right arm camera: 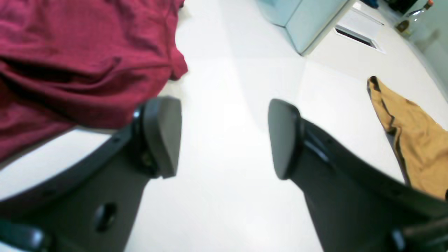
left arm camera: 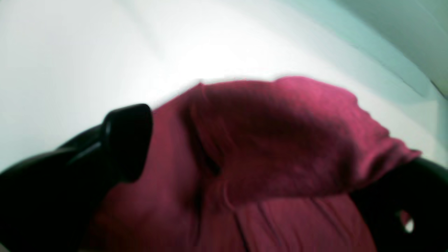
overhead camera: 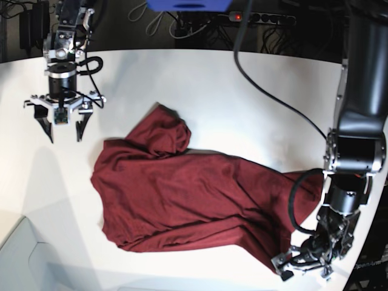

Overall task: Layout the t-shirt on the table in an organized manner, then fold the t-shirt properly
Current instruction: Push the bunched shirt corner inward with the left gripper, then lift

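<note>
Grippers (overhead camera: pixel 60 124) (overhead camera: pixel 301 264) apart, both agape

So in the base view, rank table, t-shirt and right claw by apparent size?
1. table
2. t-shirt
3. right claw, open over bare table; height may skew its apparent size.

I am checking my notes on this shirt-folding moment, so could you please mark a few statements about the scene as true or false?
1. The t-shirt lies crumpled on the table. True.
2. The right end effector is clamped on the shirt. False: it hangs open, apart from the cloth.
3. The left end effector is at the shirt's edge near the table's rim. True.
4. The shirt is neatly folded into a rectangle. False: it is spread out and wrinkled, with a bunched fold at the top.
5. A tan cloth shows in the right wrist view. True.
</note>
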### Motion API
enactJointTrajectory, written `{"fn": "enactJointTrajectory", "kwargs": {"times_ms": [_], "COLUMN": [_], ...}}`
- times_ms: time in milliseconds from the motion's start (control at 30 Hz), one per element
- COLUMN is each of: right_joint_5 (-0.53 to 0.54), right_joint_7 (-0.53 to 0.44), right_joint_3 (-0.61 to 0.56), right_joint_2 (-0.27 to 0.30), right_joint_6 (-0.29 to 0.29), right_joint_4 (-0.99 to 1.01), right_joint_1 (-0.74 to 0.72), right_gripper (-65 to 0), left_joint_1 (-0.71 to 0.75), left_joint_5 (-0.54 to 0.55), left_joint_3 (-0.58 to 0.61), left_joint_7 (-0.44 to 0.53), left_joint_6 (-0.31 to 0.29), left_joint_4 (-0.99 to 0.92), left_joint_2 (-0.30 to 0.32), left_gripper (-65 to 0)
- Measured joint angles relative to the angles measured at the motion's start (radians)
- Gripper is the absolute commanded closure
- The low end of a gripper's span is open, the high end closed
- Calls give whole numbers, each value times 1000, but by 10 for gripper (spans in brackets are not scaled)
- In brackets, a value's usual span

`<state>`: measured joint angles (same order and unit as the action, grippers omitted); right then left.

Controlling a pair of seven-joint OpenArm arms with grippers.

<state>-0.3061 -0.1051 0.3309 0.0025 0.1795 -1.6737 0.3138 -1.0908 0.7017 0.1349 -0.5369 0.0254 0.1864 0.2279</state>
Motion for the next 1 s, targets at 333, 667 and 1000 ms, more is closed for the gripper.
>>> {"fn": "enactJointTrajectory", "kwargs": {"times_ms": [333, 667, 1000], "right_joint_5": [0, 0, 0], "right_joint_7": [0, 0, 0], "right_joint_3": [1, 1, -3], "right_joint_2": [1, 2, 3], "right_joint_6": [0, 0, 0], "right_joint_4": [0, 0, 0], "right_joint_1": [-1, -5, -9], "right_gripper": [-369, -369, -369], "left_joint_1": [44, 153, 280], "left_joint_5": [71, 36, -26], "left_joint_3": [-248, -219, -185], "left_joint_7": [-8, -24, -37], "left_joint_6": [4, 126, 189], "left_joint_4": [106, 48, 248], "left_joint_2": [-4, -10, -4], "left_gripper": [-650, -650, -650]}}
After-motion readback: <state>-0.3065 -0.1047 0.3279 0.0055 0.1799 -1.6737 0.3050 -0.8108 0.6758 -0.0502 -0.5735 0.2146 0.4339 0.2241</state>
